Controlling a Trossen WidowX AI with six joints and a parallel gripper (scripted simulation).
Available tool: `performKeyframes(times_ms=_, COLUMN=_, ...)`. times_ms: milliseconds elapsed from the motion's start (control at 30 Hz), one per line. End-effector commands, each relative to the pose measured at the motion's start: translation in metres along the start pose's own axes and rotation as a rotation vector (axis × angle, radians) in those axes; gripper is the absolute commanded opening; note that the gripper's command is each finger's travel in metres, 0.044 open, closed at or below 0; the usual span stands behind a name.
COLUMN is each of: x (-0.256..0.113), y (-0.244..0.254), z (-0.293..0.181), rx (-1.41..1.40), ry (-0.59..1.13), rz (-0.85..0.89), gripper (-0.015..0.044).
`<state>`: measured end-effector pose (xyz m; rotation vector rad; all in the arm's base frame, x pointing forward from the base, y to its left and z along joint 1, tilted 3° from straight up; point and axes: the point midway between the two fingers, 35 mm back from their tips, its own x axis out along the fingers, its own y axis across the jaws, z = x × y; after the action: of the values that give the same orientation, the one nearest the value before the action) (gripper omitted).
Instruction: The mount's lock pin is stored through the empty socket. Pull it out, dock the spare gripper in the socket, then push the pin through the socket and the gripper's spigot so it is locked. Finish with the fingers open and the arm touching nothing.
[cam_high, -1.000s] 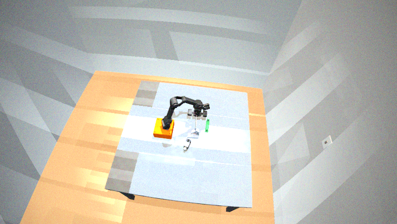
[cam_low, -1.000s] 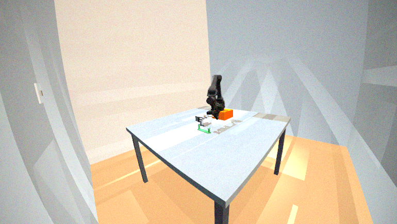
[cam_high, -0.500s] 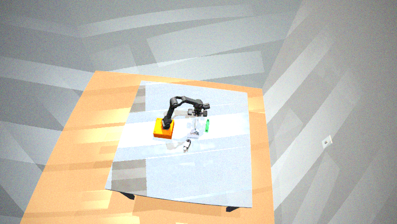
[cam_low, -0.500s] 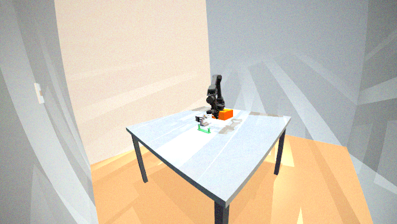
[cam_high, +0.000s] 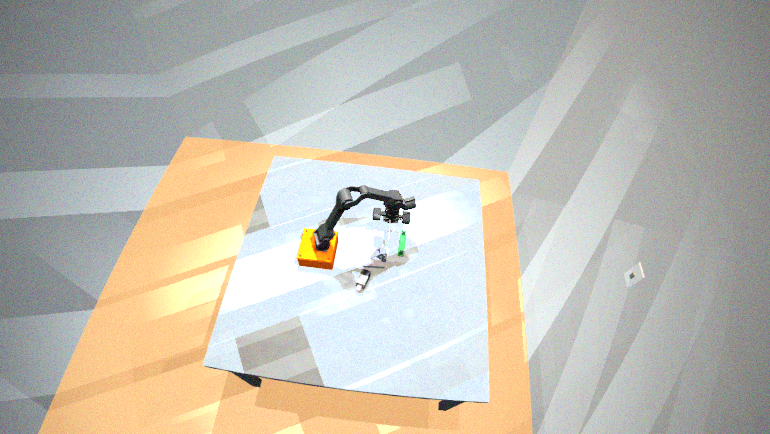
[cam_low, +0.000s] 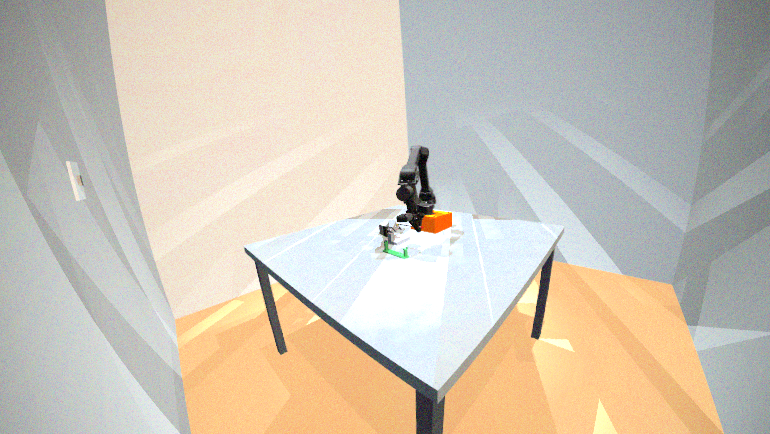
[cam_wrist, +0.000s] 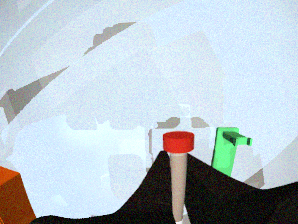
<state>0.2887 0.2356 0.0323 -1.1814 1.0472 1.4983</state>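
Note:
My gripper (cam_high: 392, 221) (cam_low: 418, 228) (cam_wrist: 170, 156) is shut on the lock pin (cam_wrist: 178, 142), which has a red head and a pale shaft. The head stands clear of the black fingers; the far end of the shaft is cut off in the wrist view. The pin is held above the table, and its tip cannot be made out in the top and exterior views. The whitish mount (cam_high: 379, 258) stands just in front of the gripper in the top view; its socket is too small to read. A small white and dark piece (cam_high: 362, 280), apparently the spare gripper, lies beyond the mount.
A green bracket with upright ends (cam_high: 402, 243) (cam_low: 396, 252) (cam_wrist: 223, 152) stands beside the mount. The orange base block (cam_high: 318, 250) (cam_low: 437, 221) (cam_wrist: 12, 195) carries the arm. The pale table (cam_high: 388, 345) (cam_low: 404, 301) has strong glare and shadow patches.

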Motion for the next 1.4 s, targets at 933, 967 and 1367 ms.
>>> performKeyframes(times_ms=933, x=-0.002, y=-0.084, z=0.031, rx=0.083, ry=-0.008, rz=-0.027, gripper=0.0000)
performKeyframes(times_ms=967, x=-0.002, y=-0.084, z=0.031, rx=0.083, ry=-0.008, rz=-0.027, gripper=0.0000)
performKeyframes(times_ms=1367, x=0.014, y=-0.086, z=0.028, rx=0.084, ry=-0.010, rz=-0.024, gripper=0.0000)
